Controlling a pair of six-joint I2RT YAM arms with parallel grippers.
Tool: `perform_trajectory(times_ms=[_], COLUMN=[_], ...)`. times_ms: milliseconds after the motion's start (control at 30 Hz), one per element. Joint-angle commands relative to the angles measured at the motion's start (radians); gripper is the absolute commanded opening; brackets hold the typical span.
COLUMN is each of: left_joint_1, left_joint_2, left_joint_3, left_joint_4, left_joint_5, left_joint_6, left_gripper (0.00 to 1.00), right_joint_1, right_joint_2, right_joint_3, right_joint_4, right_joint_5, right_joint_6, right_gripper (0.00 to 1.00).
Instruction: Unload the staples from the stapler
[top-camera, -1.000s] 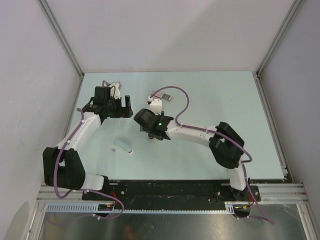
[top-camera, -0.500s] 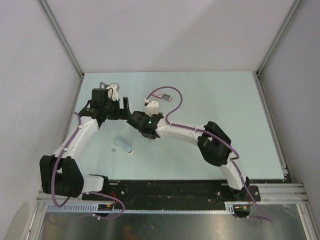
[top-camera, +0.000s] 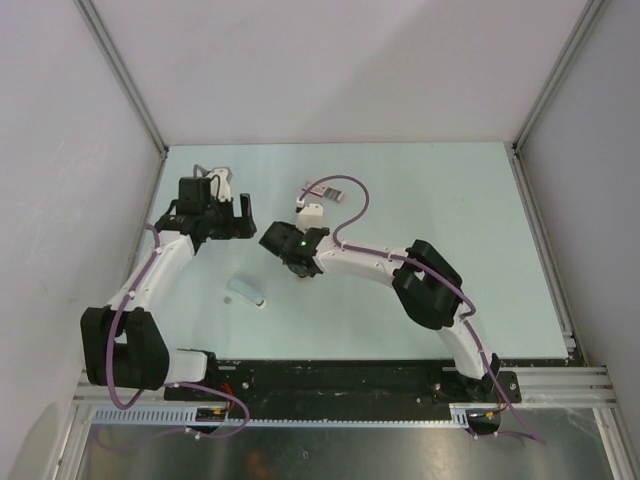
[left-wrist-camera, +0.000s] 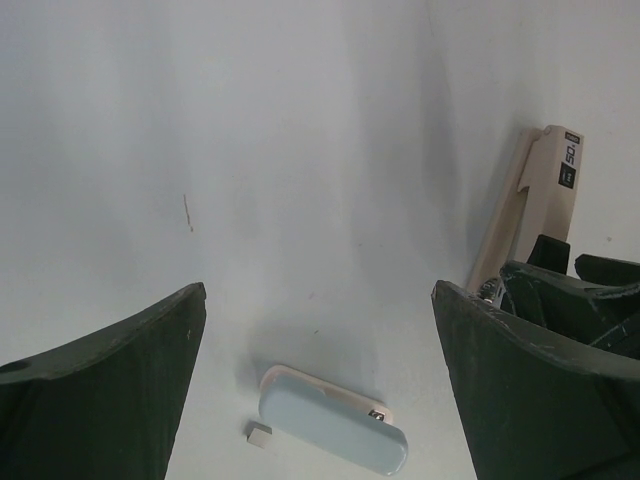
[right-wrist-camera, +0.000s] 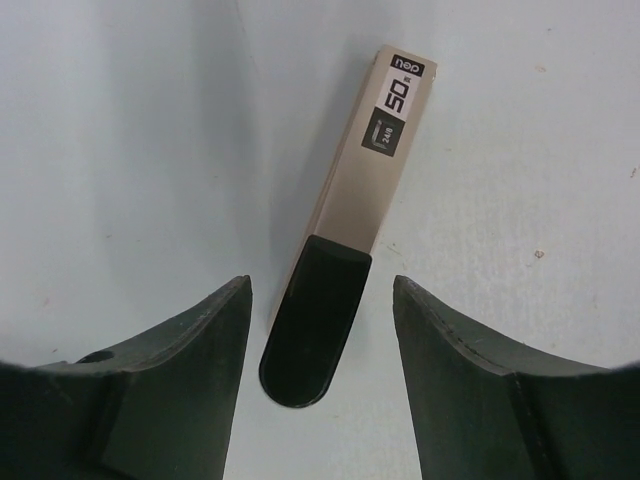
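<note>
Both grippers have barely shifted across the table since the earlier top view. Right gripper: jaws parted, straddling the stapler without touching it. The beige stapler body lies flat, its black tip at 6 o'clock and its labelled end toward 1 o'clock in the wrist view. Left gripper: jaws spread fully, empty, at 10 o'clock of the right one. A blue-grey piece lies at 7 o'clock of the right gripper, with a small metal bit just beside it. This bit is possibly a staple strip, though too small to tell. Judged progress: nothing is gripped, and the stapler is lined up for a grasp. Unloading appears at best partly done.
</note>
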Motion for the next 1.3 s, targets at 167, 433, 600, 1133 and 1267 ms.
perform_trajectory(times_ms=[167,433,600,1133,1267], left_joint_1=[0.02,0.03,0.03,0.037,0.037], left_joint_2=[0.005,0.004,0.008,0.009,0.027], left_joint_3=[0.022,0.015,0.013,-0.02,-0.048], left_joint_4=[0.0,-0.005,-0.003,0.014,0.014], left_joint_5=[-0.072,-0.092,-0.073,0.641,0.697], left_joint_6=[0.005,0.005,0.006,0.177,0.232], left_gripper=[1.0,0.99,1.0,0.96,0.89], right_joint_1=[-0.025,-0.02,-0.024,-0.047,-0.043], right_joint_2=[-0.006,-0.029,-0.042,-0.34,-0.398], right_joint_3=[-0.053,-0.072,-0.088,-0.331,-0.414], right_joint_4=[0.092,0.129,0.14,0.557,0.681], right_joint_5=[-0.046,-0.051,-0.07,-0.187,-0.178], right_joint_6=[0.022,-0.01,-0.02,-0.028,-0.014], right_gripper=[0.58,0.26,0.1,0.0,0.0])
